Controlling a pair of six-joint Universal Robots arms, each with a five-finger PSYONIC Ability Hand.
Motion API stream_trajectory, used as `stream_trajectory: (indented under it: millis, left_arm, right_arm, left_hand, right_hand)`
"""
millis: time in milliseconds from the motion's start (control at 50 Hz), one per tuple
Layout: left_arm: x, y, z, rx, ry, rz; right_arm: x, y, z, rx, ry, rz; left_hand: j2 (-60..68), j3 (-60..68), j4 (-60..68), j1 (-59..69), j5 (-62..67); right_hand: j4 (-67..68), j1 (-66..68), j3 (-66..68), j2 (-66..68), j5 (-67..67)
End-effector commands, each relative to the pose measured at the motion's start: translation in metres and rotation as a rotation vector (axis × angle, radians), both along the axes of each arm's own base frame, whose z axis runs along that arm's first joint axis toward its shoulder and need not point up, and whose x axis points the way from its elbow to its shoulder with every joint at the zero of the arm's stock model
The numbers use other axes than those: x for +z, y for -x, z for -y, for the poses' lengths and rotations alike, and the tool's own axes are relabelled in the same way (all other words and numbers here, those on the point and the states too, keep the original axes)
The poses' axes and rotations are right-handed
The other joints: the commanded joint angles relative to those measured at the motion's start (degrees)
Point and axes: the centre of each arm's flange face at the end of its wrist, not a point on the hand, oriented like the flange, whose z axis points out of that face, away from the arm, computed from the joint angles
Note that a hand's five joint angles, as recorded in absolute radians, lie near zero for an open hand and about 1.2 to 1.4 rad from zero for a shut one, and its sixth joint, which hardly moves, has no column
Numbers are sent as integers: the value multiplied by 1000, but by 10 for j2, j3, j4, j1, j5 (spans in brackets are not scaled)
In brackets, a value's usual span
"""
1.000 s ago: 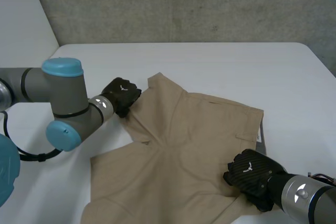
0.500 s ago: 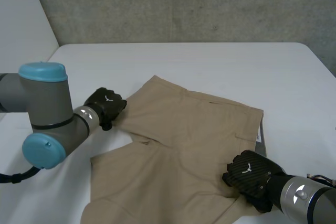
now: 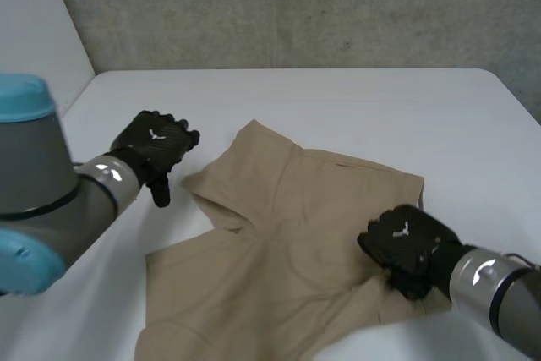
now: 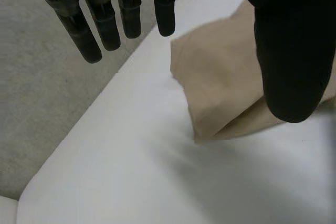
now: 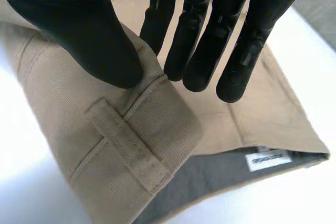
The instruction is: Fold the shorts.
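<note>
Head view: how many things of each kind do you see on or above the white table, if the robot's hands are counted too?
Tan shorts: 1
Black robot hands: 2, the left hand and the right hand
White table: 1
Total: 4

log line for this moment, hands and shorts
left hand: open, beside shorts | right hand: pinching waistband | shorts: partly folded on table

The shorts [image 3: 287, 243] are lying on the table's [image 3: 355, 107] near half. The left hand [image 3: 152, 148] is hovering at their ten o'clock, just apart from the cloth. The right hand [image 3: 406, 243] is sitting at their four o'clock, pinching the waistband [image 5: 121, 145].
</note>
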Motion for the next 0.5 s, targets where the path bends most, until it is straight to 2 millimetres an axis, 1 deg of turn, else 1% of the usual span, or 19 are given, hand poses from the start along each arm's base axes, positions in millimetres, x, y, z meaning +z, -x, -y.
stream_trajectory:
  millis: [20,40,60,120,140,220,260,280,360,420,500]
  left_arm:
    - [5,-13,-38,28,-64,-86]
    - [2,-17,-47,37,-94,-99]
    - [-5,-21,-62,52,-163,-120]
    - [-14,-23,-80,64,-256,-139]
    - [-18,-24,-91,71,-320,-148]
    - [-24,-25,-113,93,-444,-169]
    - [-24,-26,-116,97,-463,-173]
    - [-24,-26,-124,101,-500,-182]
    - [-22,-23,-136,83,-516,-195]
    - [-19,-21,-139,68,-505,-198]
    - [-14,-19,-138,62,-481,-214]
  right_arm:
    - [3,-7,25,-88,-12,110]
    - [3,-7,26,-88,-12,110]
    - [3,-8,32,-107,-6,136]
    - [2,-10,40,-130,2,156]
    - [0,-10,42,-138,0,159]
    - [-5,-12,53,-181,2,184]
    - [-8,-13,58,-195,-2,199]
    - [-10,-14,63,-206,-7,212]
    - [-19,-19,76,-236,-39,249]
    - [-25,-22,86,-269,-68,276]
    - [-26,-24,91,-291,-75,293]
  left_hand:
    - [27,23,26,16,29]
    - [47,43,46,36,49]
    - [64,60,63,52,66]
    - [90,85,88,78,91]
    - [103,98,101,91,105]
    - [105,100,103,93,107]
    - [103,98,101,91,105]
    - [103,98,101,91,105]
    - [103,98,101,91,105]
    - [103,98,101,91,105]
    - [105,100,103,93,107]
  right_hand:
    - [116,233,117,127,134]
    - [116,233,117,127,134]
    - [116,233,117,127,134]
    - [116,233,117,127,134]
    - [116,233,117,127,134]
    - [116,233,117,127,134]
    - [116,233,117,127,134]
    - [116,233,117,127,134]
    - [116,233,117,127,134]
    - [116,233,117,127,134]
    - [116,233,117,127,134]
